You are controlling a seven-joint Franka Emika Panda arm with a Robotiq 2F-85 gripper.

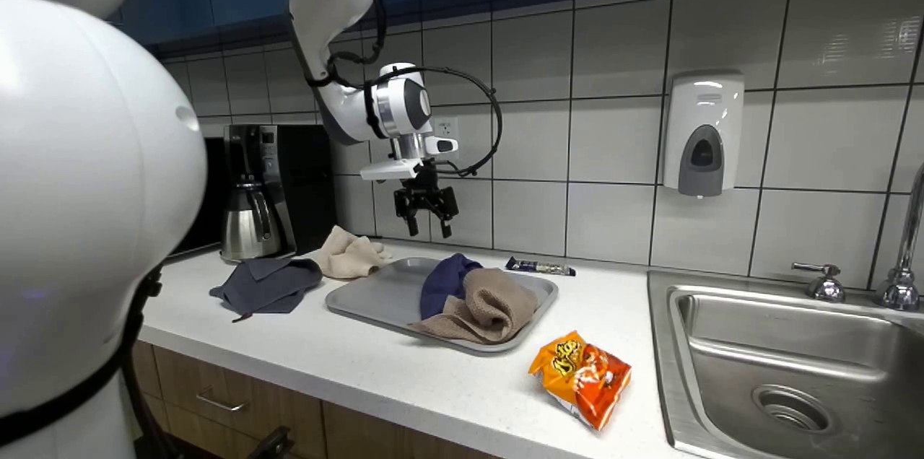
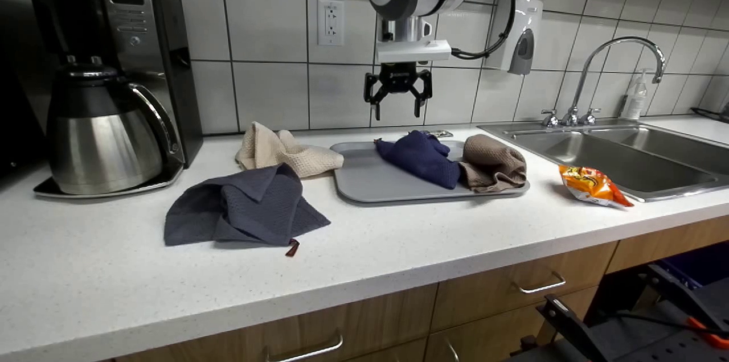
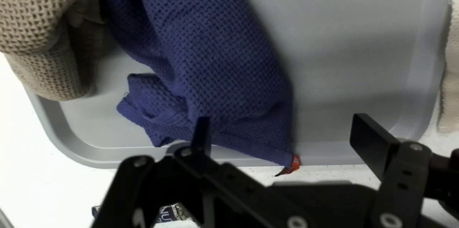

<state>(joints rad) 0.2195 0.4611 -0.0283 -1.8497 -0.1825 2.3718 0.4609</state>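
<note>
My gripper, in both exterior views [image 1: 429, 230] [image 2: 397, 113] and in the wrist view [image 3: 281, 124], is open and empty in the air above the grey tray [image 1: 368, 300] [image 2: 364, 180] [image 3: 344, 41]. A crumpled navy cloth [image 1: 442, 286] [image 2: 418, 160] [image 3: 226, 52] lies on the tray below it, with a red tag at its corner between the fingers in the wrist view. A brown cloth [image 1: 498, 300] [image 2: 492, 165] [image 3: 36, 20] lies beside it on the tray. A beige cloth [image 1: 350, 255] [image 2: 285, 151] [image 3: 452, 77] lies at the tray's edge. A dark grey cloth [image 1: 267, 287] [image 2: 245, 208] lies on the counter.
A wrapped bar [image 1: 541, 268] [image 3: 170, 213] lies behind the tray near the tiled wall. An orange snack bag [image 1: 581, 376] [image 2: 592, 185] lies by the steel sink [image 1: 671, 372] [image 2: 678, 194]. A coffee maker [image 1: 245, 228] [image 2: 105, 148] stands at the far end. A soap dispenser [image 1: 704, 134] hangs on the wall.
</note>
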